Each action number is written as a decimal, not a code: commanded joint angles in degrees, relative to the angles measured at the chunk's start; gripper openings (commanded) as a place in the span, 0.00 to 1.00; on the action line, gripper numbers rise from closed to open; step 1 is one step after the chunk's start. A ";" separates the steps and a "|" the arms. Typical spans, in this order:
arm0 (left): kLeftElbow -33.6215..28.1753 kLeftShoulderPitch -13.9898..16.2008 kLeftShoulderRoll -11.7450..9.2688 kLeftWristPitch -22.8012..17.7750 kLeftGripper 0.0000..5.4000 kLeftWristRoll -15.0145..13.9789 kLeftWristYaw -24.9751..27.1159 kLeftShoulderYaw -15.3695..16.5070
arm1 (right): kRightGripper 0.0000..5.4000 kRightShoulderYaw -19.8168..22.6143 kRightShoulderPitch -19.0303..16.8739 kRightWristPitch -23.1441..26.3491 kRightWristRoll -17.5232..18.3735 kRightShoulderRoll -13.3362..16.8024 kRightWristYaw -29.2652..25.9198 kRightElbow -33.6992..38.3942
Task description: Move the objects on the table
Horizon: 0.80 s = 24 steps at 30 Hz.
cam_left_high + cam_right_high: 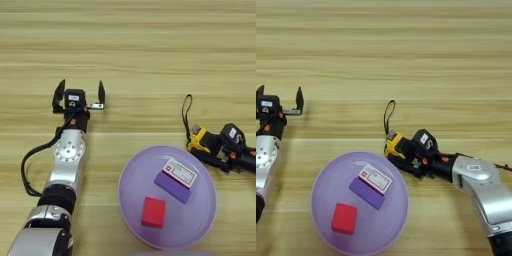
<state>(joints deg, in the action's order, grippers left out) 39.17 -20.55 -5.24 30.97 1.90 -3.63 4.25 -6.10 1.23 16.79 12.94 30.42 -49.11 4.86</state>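
A round lilac plate (pixel 200 220) lies at the front of the wooden table (pixel 130 45). On it rest a small red cube (pixel 153 211), a purple block (pixel 175 182) and a white-red box. Just right of the plate's far rim sits the yellow-and-black tape measure (pixel 394 145), its black cord loop (pixel 388 116) stretching away from me. My right gripper (pixel 406 156) reaches in from the right and is shut on the tape measure. My left gripper (pixel 80 95) stands open on the left, far from the plate, with nothing between its fingers.
My left arm (pixel 65 165) runs from the front left corner up to its gripper, with a black cable (pixel 27 170) looping beside it. My right forearm (pixel 481 185) crosses the front right of the table.
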 commanded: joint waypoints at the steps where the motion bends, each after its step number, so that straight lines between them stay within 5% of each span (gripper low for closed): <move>1: 0.88 -0.78 0.03 0.64 1.00 0.20 -0.25 0.15 | 0.48 -0.74 -0.17 0.69 0.30 -0.16 -0.34 -0.53; 24: 1.55 -1.16 -0.11 0.98 1.00 0.09 -0.20 0.25 | 0.48 2.79 5.55 -0.08 -0.93 -3.36 7.27 -6.84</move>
<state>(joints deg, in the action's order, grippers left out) 40.10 -20.99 -5.25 31.79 1.90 -3.68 4.28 -4.43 5.18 16.87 13.21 26.88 -43.81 -0.82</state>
